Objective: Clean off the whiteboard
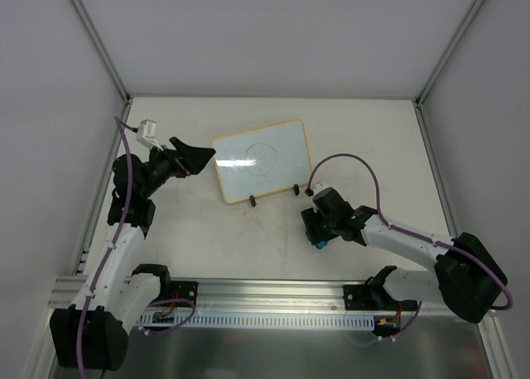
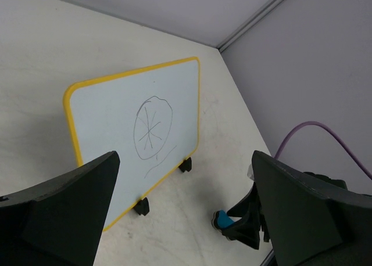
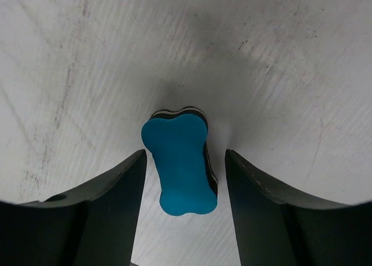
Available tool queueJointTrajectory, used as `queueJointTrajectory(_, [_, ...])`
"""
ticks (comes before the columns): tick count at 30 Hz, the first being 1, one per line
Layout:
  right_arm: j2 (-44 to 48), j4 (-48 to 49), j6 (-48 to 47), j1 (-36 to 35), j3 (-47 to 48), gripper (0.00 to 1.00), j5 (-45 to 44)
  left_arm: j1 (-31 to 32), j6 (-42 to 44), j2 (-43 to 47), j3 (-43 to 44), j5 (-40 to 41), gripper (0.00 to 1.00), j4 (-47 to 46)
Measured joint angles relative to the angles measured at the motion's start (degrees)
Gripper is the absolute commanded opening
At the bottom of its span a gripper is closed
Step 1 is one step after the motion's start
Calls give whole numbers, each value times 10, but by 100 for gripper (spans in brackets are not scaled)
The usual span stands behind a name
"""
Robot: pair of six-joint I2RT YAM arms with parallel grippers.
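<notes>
The whiteboard (image 1: 262, 160) stands tilted on two black clip feet (image 1: 252, 201) at mid table, with a yellow frame and a dark circle scribble (image 2: 152, 128) on its face (image 2: 116, 121). My left gripper (image 1: 199, 157) hovers by the board's left edge, open and empty; in its wrist view (image 2: 185, 179) it looks onto the board's face. A blue bone-shaped eraser (image 3: 181, 170) lies flat on the table in front of the board. My right gripper (image 3: 185, 161) straddles the eraser (image 1: 320, 242), open, with a thin gap showing on each side of it.
A purple cable (image 1: 356, 160) loops from the right arm over the table behind it. An aluminium rail (image 1: 273, 300) runs along the near edge. Grey enclosure walls with metal posts (image 1: 99, 40) close in the left, right and far sides.
</notes>
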State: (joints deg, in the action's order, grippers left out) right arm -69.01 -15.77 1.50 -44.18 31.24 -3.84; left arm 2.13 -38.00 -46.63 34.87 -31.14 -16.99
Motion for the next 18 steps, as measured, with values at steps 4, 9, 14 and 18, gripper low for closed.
queueJointTrajectory(4, [-6, -1, 1, 0, 5, 50, 0, 0, -14, -57, -2, -1, 99, -51])
queueJointTrajectory(9, [-13, -7, 1, 0, 10, 47, 0, -4, -18, -87, -2, -4, 99, -101])
queueJointTrajectory(14, [-32, -12, 5, 0, 19, 46, 2, -14, -49, -134, -1, -24, 99, -172])
queueJointTrajectory(18, [-44, -16, 7, 0, 24, 34, 2, -30, -76, -175, -1, -50, 99, -220])
